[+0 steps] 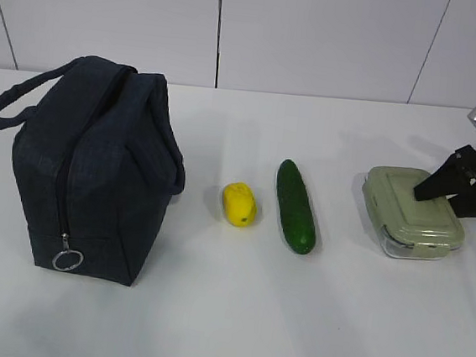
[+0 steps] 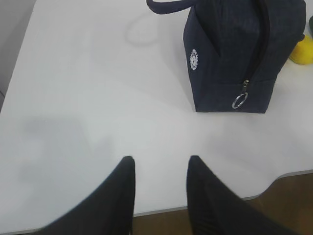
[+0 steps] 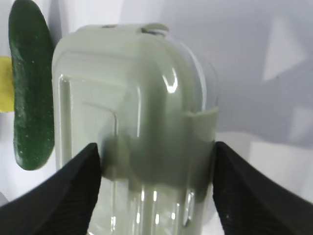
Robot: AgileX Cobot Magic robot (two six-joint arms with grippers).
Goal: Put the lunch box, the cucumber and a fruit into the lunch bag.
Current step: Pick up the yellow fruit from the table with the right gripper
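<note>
Sage-lidded clear lunch box sits by tool fingers.

Right claw: low, fingers spread wide, one over the lunch box's lid, the other beyond its right side; contact unclear. Left claw: partly open, empty, hovering above the desk.

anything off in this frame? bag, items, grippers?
Nothing off: the lunch bag stands on end and looks unzipped, its ring pull down near the table, so things can go in. The lemon, cucumber and lunch box lie intact in a row. Nothing spilled or damaged.
</note>
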